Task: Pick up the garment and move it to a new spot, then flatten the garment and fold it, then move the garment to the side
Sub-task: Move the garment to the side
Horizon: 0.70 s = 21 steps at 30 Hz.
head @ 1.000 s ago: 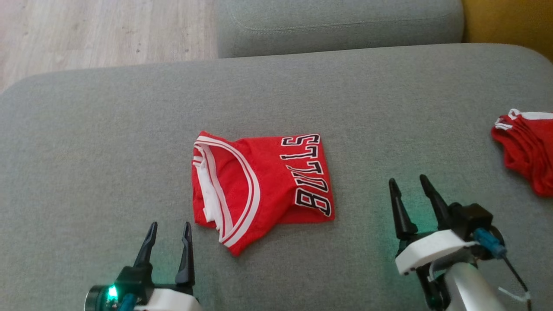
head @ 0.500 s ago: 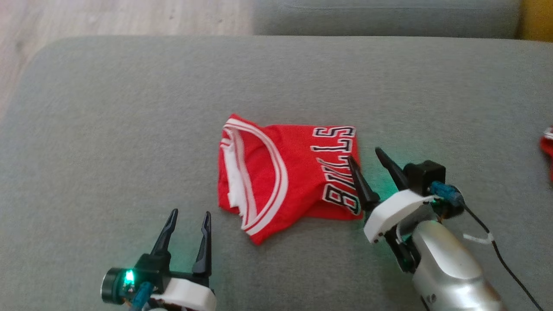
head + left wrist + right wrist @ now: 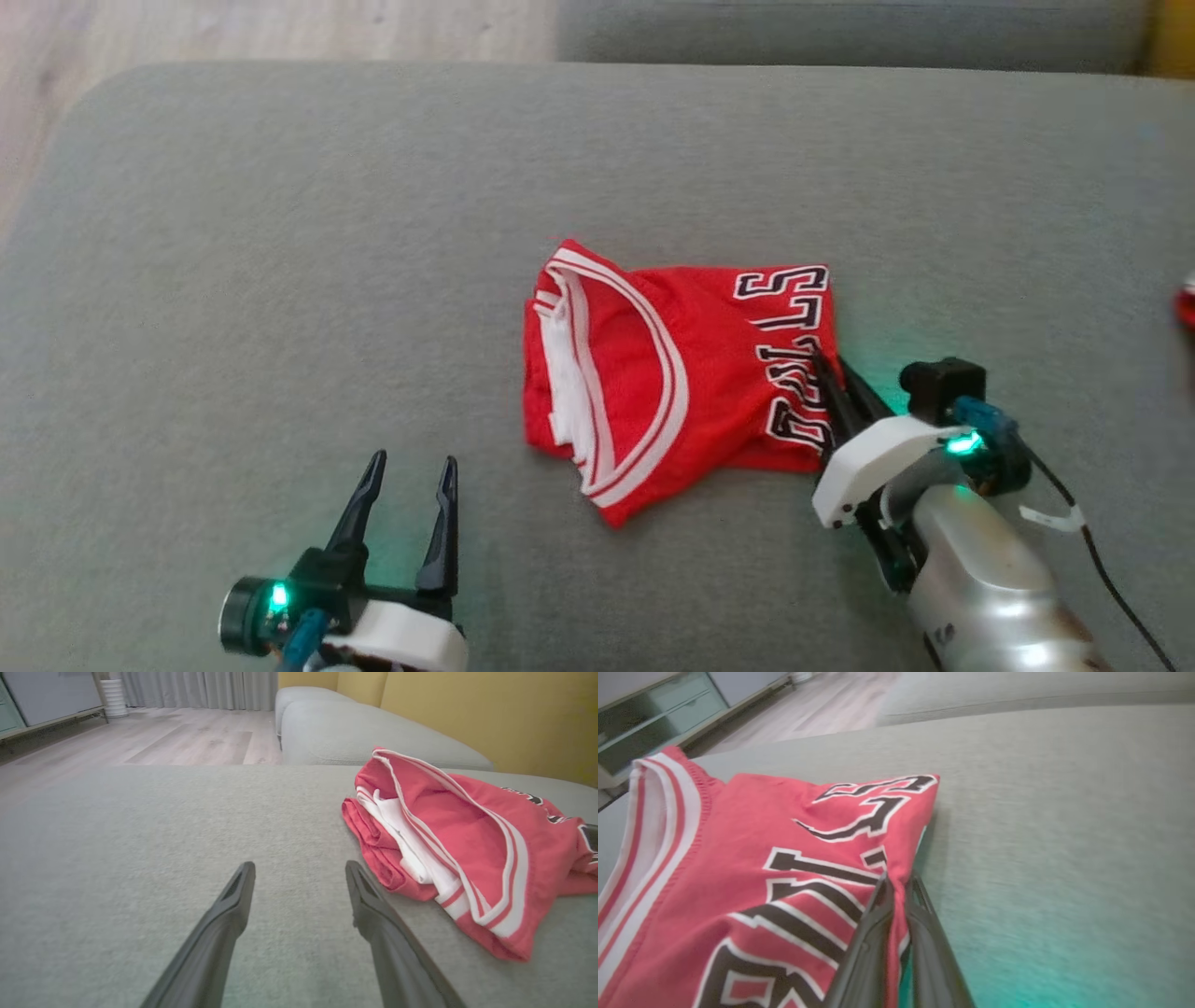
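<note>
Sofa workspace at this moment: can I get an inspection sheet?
Surface: grey sofa cushion, woven fabric.
Job's things: red jersey, loosely folded, lying mid-cushion.
Clutter: a red piece of fabric at the head view's right edge.
Grippers: left gripper open, low over the cushion, apart from the jersey; right gripper shut on the jersey's lettered edge.
Cables: black cable trailing from the right wrist.
Surroundings: wood floor, second grey cushion, yellow sofa backrest.
</note>
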Tool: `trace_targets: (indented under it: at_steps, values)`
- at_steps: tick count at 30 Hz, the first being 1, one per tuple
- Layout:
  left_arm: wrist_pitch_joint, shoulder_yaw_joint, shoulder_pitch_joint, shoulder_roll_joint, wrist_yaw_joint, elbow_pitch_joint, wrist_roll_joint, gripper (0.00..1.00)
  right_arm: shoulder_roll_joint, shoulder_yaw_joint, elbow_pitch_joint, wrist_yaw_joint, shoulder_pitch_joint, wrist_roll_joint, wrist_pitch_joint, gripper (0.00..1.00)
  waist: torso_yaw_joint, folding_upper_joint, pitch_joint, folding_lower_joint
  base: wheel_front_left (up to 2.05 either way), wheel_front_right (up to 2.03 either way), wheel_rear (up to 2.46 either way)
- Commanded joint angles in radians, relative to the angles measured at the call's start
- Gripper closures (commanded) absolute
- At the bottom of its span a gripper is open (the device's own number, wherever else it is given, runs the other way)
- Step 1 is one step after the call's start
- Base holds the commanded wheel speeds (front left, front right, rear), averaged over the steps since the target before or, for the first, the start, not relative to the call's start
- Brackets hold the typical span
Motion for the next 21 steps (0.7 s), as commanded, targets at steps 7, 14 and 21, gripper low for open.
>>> trace_targets:
  at_steps: [7, 14, 21]
  values:
    - [-0.01, 0.006, -0.035, 0.002, -0.022, -0.047, 0.001, 0.0, -0.004, -0.005, -0.044, -0.001, 0.01, 0.014, -0.022, 1.0, -0.266, 0.0, -0.047, -0.0001, 0.0, 0.0, 0.0]
    - [-0.01, -0.033, -0.066, 0.002, -0.036, -0.052, -0.004, 0.0, -0.004, 0.024, -0.108, -0.001, 0.057, 0.042, -0.022, 1.0, -0.515, 0.0, -0.043, -0.0001, 0.0, 0.0, 0.0]
    - [-0.01, -0.065, -0.097, 0.002, -0.051, -0.05, 0.007, 0.0, -0.004, 0.044, -0.16, -0.001, 0.081, 0.089, -0.022, 1.0, -0.638, 0.0, -0.009, -0.0001, 0.0, 0.0, 0.0]
